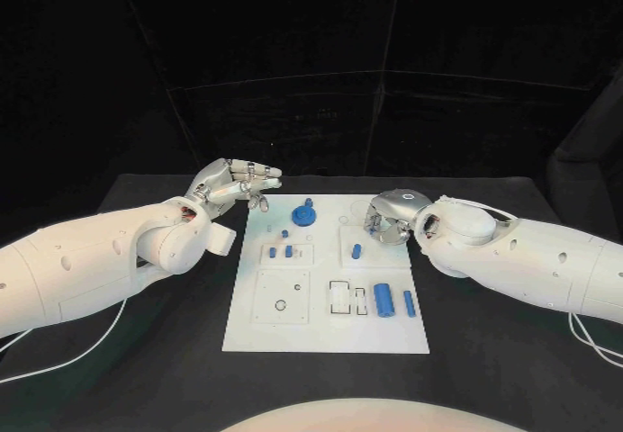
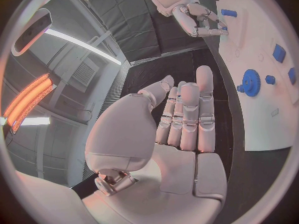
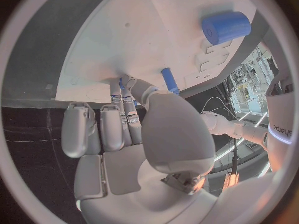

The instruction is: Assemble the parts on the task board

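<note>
Partly, the right hand (image 1: pixel 390 219) hides the task board (image 1: pixel 325 337) corner.

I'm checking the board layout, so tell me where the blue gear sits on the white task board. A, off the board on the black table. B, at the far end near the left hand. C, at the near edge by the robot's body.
B: the blue gear lies at the far end of the task board, close to the left hand.

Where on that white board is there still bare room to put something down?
The near strip of the task board, below the blue cylinder, is bare. So is its far right corner. It is crowded around the blue gear and the middle pegs, with the right hand over the edge.
</note>
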{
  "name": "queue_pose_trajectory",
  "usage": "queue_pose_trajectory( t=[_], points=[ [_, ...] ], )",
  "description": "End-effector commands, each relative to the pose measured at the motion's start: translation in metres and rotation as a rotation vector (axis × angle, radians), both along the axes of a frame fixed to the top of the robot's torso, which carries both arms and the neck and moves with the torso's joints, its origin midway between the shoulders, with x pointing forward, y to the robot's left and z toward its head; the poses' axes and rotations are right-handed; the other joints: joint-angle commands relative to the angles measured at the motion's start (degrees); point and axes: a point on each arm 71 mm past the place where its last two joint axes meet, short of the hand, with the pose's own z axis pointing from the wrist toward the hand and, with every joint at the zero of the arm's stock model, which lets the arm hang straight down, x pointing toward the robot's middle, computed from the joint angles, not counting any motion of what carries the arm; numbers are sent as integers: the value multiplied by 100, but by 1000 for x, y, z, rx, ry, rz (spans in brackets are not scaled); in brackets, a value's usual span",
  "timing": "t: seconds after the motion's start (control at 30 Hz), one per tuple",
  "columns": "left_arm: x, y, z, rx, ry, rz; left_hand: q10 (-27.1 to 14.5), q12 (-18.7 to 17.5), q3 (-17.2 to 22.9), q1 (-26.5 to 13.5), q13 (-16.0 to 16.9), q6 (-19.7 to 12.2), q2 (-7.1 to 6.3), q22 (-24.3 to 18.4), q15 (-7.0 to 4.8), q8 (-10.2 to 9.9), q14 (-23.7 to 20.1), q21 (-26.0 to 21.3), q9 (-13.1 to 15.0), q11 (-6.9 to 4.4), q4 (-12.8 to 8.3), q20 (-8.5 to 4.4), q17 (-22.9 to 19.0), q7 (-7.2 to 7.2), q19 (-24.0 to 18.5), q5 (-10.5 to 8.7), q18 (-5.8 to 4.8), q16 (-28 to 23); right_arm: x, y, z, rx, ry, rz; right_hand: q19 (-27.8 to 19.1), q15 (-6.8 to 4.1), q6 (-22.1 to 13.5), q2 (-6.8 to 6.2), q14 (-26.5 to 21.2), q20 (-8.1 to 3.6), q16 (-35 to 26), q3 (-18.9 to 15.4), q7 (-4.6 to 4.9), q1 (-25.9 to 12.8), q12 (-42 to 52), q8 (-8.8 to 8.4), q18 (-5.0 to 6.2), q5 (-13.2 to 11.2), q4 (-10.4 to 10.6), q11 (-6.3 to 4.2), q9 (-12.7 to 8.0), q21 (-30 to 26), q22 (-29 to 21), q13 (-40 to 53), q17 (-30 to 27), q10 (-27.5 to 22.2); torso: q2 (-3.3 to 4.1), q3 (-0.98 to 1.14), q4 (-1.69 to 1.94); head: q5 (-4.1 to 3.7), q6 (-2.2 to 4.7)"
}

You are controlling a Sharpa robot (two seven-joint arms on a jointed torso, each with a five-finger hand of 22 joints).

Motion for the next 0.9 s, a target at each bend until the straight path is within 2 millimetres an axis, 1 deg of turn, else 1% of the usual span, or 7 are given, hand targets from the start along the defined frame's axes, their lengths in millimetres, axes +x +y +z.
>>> queue_pose_trajectory(
  t=[0.03, 0.1, 0.27, 0.5, 0.67, 0.8, 0.9],
  points=[
    [1, 1, 1, -10, -4, -1, -8, 18, -8, 64, -8, -12, -1, -10, -11, -3, -46, -32, -5, 34, -25, 6, -5, 38, -29, 15, 29, -17, -2, 0, 3, 1, -60, 1, 40, -32, 51, 62, 252, -17, 41, 45, 9, -10, -40, -1, 19, -29, -10, -10, -5, 25, 13, -5, 12, 60, -8, 0, -4, -6, -4],
    [1, 2, 1, -9, -4, 2, -8, 18, -8, 64, -8, -12, -1, -10, -11, -3, -46, -32, -5, 34, -25, 6, -5, 38, -29, 15, 29, -17, -3, -1, 5, 17, -67, 0, 44, -34, 56, 63, 253, -18, 46, 50, 8, -10, -41, 0, 18, -25, -12, -11, -4, 29, 19, -7, 19, 65, -8, 2, 1, -8, -1],
    [1, 4, 1, -6, -3, 6, -8, 18, -8, 64, -8, -12, -1, -10, -11, -3, -46, -32, -5, 34, -25, 6, -5, 38, -29, 15, 29, -17, -7, -3, 9, 61, -79, -3, 45, -35, 58, 57, 254, -20, 46, 56, 10, -16, -46, -3, 18, -14, -17, -10, -6, 30, 20, -13, 16, 69, -5, -2, 4, -15, 7],
    [3, 6, 0, -3, 0, 10, -47, 11, -33, 67, -15, -49, -21, -28, -3, -20, -51, -56, -10, 49, -37, 11, -30, 49, -17, 14, 28, -22, -14, -7, 16, 112, -98, -2, 45, -34, 48, 38, 255, -22, 50, 65, 15, -37, -62, -16, 18, -12, -19, -5, -11, 30, 18, -26, 19, 64, 0, 5, 8, -19, 28],
    [3, 8, 0, 1, -1, 19, -47, 11, -33, 67, -15, -49, -21, -28, -3, -20, -51, -56, -10, 49, -37, 11, -30, 49, -17, 14, 28, -22, -19, -9, 20, 139, -107, -1, 47, -33, 42, 23, 255, -22, 50, 72, 17, -45, -72, -24, 18, 1, -24, -3, -15, 31, 19, -34, 18, 62, -3, -3, 2, -6, 26],
    [4, 9, 0, 4, -1, 25, -78, 5, -49, 63, -19, -84, -30, -39, 5, -37, -41, -68, -14, 61, -39, 16, -23, 62, -7, 14, 27, -7, -27, -4, 26, 170, -104, 18, 48, -33, 39, 18, 257, -22, 55, 78, 17, -47, -76, -28, 18, 9, -28, -3, -17, 33, 21, -39, 25, 62, -4, -2, -7, 14, 23],
    [4, 9, 0, 3, -1, 24, -82, 5, -51, 62, -19, -88, -31, -40, 6, -38, -41, -70, -14, 62, -39, 16, -26, 64, -5, 14, 27, -7, -36, 8, 33, 204, -103, 52, 48, -33, 39, 14, 257, -22, 57, 87, 17, -46, -81, -32, 18, 18, -33, -2, -18, 33, 22, -43, 27, 63, -11, -4, -12, 22, 18]
  ],
)
